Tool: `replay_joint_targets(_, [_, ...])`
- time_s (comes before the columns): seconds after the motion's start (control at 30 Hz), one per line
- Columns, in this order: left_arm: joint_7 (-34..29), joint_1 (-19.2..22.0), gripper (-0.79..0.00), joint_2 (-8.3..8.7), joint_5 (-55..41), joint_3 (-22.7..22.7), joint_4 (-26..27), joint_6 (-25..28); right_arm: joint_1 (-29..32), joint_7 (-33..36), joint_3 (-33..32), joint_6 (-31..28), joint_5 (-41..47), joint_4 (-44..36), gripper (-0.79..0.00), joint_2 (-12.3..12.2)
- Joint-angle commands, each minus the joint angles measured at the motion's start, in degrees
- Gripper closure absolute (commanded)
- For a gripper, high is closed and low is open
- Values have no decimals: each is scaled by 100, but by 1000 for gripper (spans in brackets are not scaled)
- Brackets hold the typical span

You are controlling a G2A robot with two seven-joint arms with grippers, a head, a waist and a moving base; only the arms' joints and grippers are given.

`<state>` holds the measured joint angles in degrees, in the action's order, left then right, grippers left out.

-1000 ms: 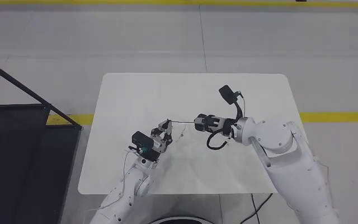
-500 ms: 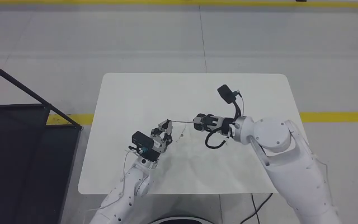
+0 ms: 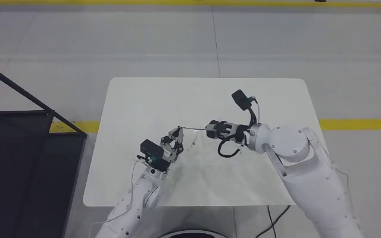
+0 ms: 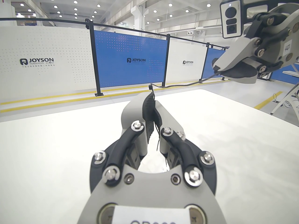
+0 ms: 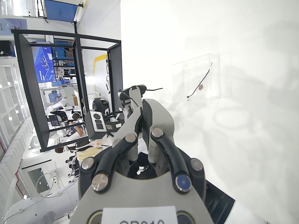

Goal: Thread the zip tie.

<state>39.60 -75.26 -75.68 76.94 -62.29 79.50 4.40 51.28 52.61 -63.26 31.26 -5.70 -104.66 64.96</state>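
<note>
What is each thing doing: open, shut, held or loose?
Thin black plastic zip tie, held above the white table between both end effectors.
Left end effector, shut on the zip tie.
Right end effector, shut on the zip tie.
Second black zip tie, loose in clear plastic box.

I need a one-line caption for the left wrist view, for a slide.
Left gripper, fingers shut on the zip tie, faces the right gripper holding its far end above the white table.
</note>
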Motion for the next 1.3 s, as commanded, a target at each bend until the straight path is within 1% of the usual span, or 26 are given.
replay_joint_targets(0.0, [0, 0, 0, 0, 0, 0, 0, 0, 10, -2, -2, -9, -1, -11, 0, -5])
replay_joint_targets(0.53, [0, 0, 0, 0, 0, 0, 0, 0, 54, 9, -76, -57, 74, -16, 0, -47])
replay_joint_targets(1.27, [0, 0, 0, 0, 0, 0, 0, 0, -21, -1, 17, -53, 102, 0, 0, -71])
